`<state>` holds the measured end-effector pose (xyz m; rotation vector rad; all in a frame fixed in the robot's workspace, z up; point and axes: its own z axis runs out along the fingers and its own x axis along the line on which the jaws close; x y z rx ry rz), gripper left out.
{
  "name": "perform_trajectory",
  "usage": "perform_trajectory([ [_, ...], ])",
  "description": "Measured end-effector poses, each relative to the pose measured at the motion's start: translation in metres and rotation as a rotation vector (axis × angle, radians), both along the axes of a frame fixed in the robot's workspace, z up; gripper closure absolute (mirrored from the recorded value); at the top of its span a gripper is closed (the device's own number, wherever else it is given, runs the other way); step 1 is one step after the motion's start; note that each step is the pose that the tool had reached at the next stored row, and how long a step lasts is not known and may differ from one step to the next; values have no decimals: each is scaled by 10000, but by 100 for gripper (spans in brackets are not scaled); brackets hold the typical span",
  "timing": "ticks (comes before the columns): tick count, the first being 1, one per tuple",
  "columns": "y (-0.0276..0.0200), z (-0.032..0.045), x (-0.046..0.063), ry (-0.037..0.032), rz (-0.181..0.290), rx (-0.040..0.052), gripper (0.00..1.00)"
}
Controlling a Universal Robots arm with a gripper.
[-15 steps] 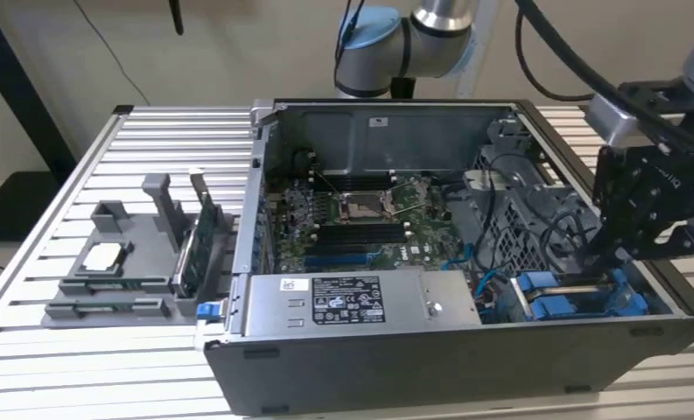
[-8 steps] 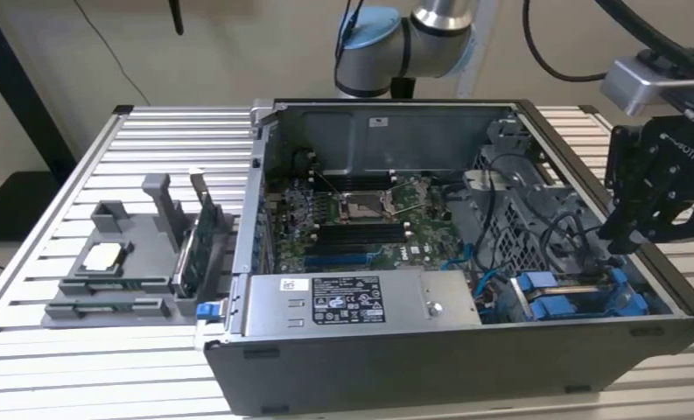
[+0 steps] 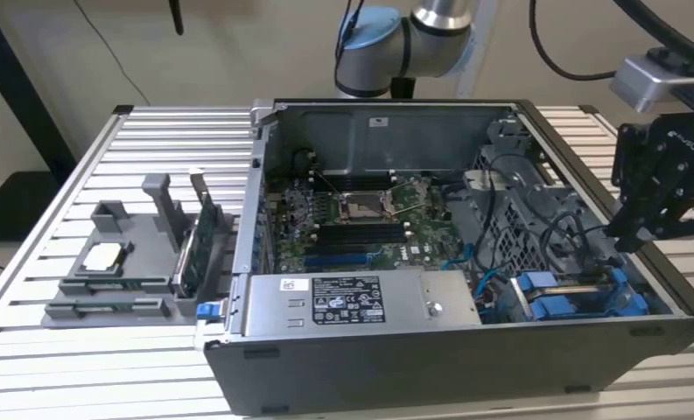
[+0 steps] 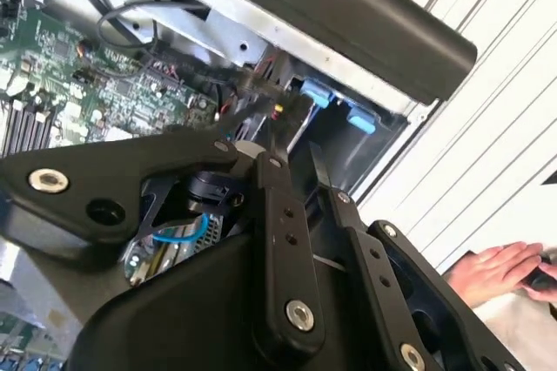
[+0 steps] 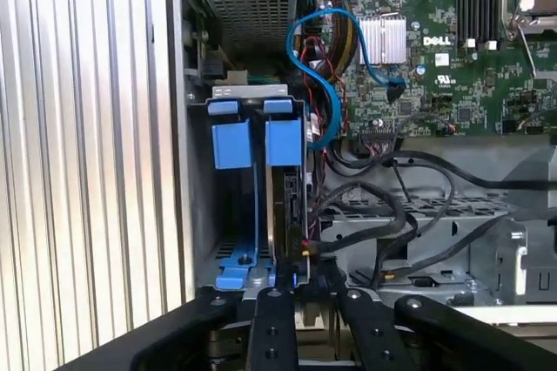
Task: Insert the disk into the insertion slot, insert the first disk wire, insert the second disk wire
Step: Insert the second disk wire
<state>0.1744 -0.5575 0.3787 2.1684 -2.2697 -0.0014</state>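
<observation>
The insertion slot (image 5: 233, 214), a dark metal bay with blue rails, sits in the corner of the open computer case (image 3: 440, 367), at the exterior view's right (image 3: 580, 296). The disk (image 5: 289, 205) stands edge-on inside it, against the bay's inner side, with blue tabs (image 5: 252, 140) at its far end. My gripper (image 5: 306, 282) hangs right at the disk's near end, its fingers drawn together on a black disk wire with red and yellow strands (image 5: 306, 251). The second wrist view has the same fingers (image 4: 277, 171) pointing at that plug. In the exterior view the gripper (image 3: 627, 241) dips over the case's right wall.
A blue cable (image 5: 313, 66) and black cables (image 5: 392, 214) loop beside the bay. The power supply (image 3: 359, 302) lies along the case front. A grey tray (image 3: 113, 280) with a green card (image 3: 200, 236) stands at the exterior view's left. A person's hand (image 4: 496, 271) rests on the slatted table.
</observation>
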Motion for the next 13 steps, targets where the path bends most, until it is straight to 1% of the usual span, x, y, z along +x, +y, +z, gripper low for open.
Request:
perform_trajectory([
  [4, 26, -1, 106, 55, 0, 0, 74],
  [6, 30, -4, 156, 109, 0, 0, 74],
  [7, 30, -9, 182, 166, 0, 0, 74],
  [9, 30, -21, 221, 324, 1, -1, 74],
  [12, 30, -38, 240, 572, -1, 1, 74],
  [13, 30, -44, 241, 636, -7, 2, 74],
])
